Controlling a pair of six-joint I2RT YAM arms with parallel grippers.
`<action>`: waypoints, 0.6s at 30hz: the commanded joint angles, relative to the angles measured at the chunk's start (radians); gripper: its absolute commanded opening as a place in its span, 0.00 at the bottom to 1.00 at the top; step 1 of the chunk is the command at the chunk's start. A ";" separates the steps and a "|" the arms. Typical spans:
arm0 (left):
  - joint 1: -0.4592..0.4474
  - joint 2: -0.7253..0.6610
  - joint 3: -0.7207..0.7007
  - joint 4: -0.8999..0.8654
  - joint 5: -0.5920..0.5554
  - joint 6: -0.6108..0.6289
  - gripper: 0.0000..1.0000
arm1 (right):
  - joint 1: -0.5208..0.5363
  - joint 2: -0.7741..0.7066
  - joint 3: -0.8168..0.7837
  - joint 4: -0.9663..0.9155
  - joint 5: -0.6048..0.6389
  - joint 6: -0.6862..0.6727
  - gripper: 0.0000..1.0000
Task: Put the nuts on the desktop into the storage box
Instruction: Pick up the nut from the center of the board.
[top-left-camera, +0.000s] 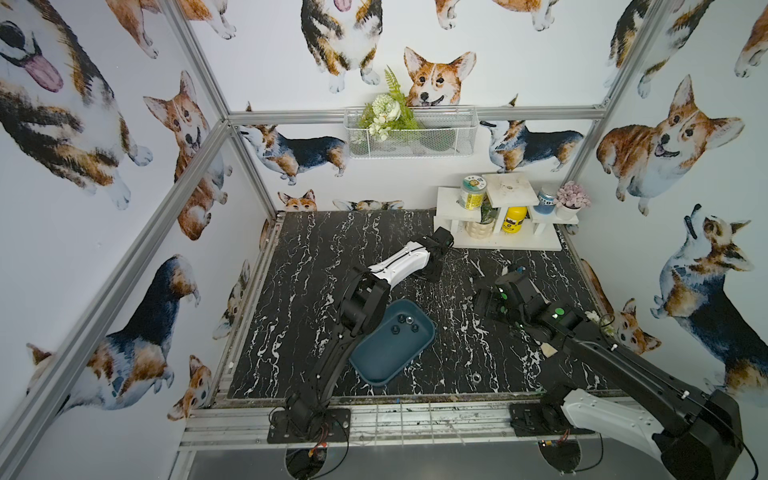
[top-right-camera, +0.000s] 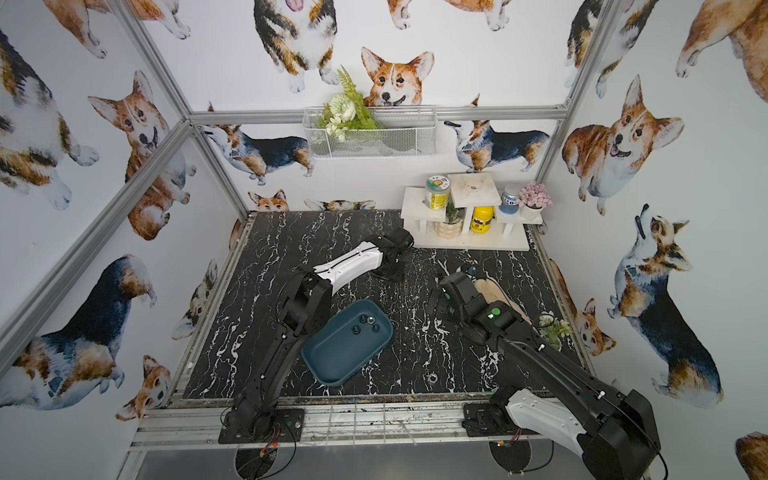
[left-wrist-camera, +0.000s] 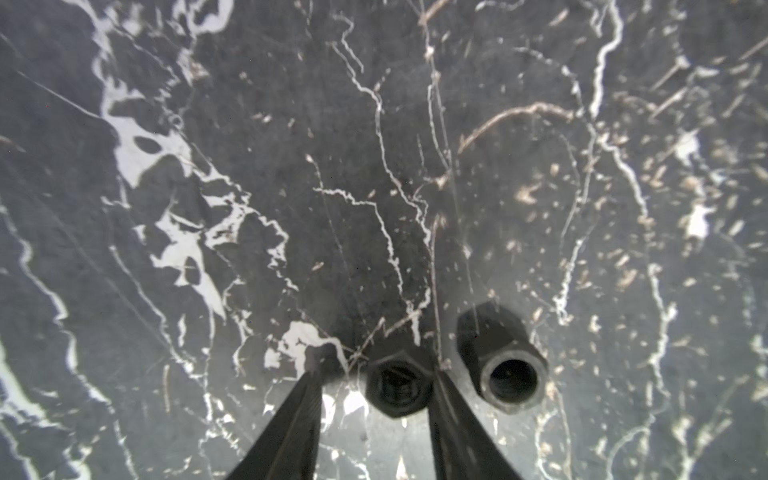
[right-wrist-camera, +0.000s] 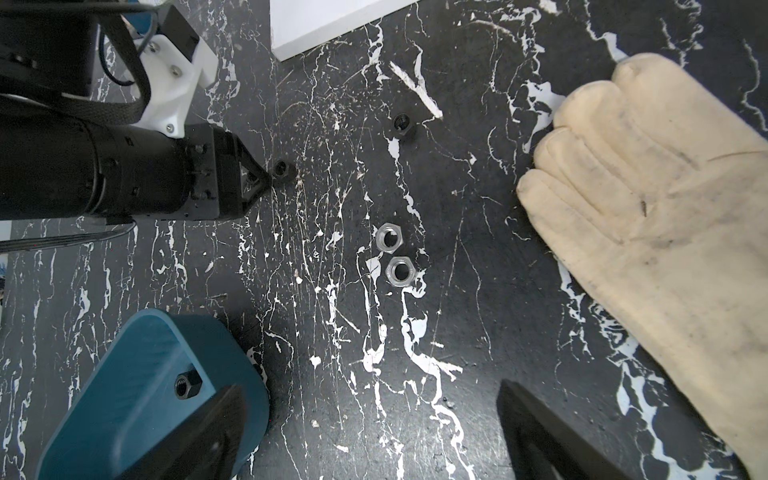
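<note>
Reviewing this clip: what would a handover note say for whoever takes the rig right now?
Left gripper: jaws astride a black nut on the desktop, not clamped yet.
Right gripper: open, empty.
Done: four nuts in the storage box.
Left: that nut, its black neighbour, another black nut, two silver nuts, and a lone silver nut near the front edge.

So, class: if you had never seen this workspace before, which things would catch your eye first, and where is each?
Probably the teal storage box near the front of the black marble desktop, a few dark nuts gathered at its far end. Next, the cream glove lying flat on the desktop beside two silver nuts. In the left wrist view, the left gripper has its jaws on either side of a black nut.
</note>
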 joint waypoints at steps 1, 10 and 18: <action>0.004 0.014 -0.001 -0.011 0.033 -0.012 0.45 | 0.000 0.008 0.016 0.009 -0.002 -0.005 1.00; 0.023 0.056 0.005 0.023 0.107 -0.003 0.42 | 0.000 0.013 0.015 0.014 -0.007 -0.004 0.99; 0.031 0.070 -0.003 0.026 0.141 0.008 0.30 | 0.000 0.016 0.019 0.017 -0.007 -0.007 0.95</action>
